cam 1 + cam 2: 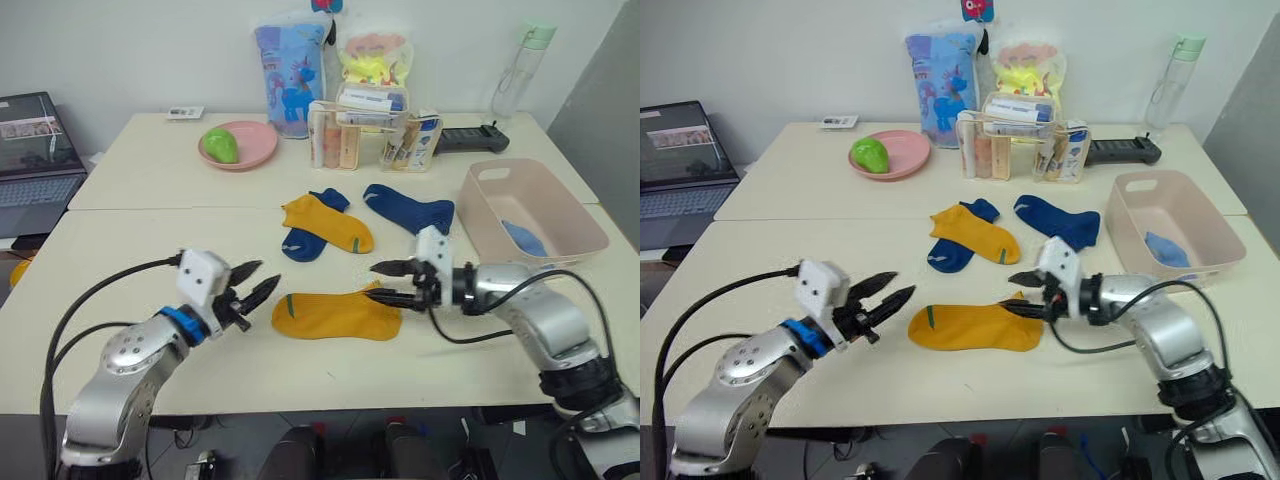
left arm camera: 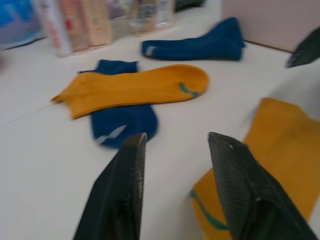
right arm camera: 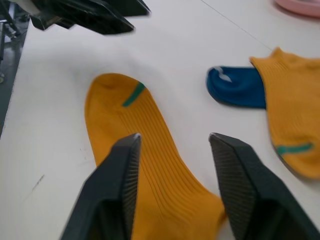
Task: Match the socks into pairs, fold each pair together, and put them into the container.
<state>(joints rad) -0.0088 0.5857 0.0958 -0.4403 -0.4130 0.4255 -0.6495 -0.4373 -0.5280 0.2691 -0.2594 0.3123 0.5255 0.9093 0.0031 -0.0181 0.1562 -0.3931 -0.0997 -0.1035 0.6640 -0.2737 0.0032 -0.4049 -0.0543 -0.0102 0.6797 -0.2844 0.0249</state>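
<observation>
1. A yellow sock [image 1: 336, 315] lies flat on the white table [image 1: 150, 235], close to the front edge, between the two grippers.
2. The left gripper [image 1: 255, 291] hangs just beside the toe end of that sock. Its two black fingers are spread apart and hold nothing.
3. The right gripper [image 1: 385, 283] is at the other end of the same sock, right by its cuff. Its fingers are spread too (one higher, one lower), with nothing between them.
4. Farther back lies a second yellow sock [image 1: 328, 224]. It rests on top of a dark blue sock [image 1: 310, 238], crossing over it.
5. Another dark blue sock [image 1: 410, 209] lies by itself a little to the right of those two, near the pink tub [image 1: 578, 214].
6. The pink tub sits at the right side of the table. Something light blue [image 1: 522, 238] lies inside it on the bottom.
7. A round pink plate [image 1: 245, 140] with a green thing [image 1: 221, 146] on it stands at the back of the table.
</observation>
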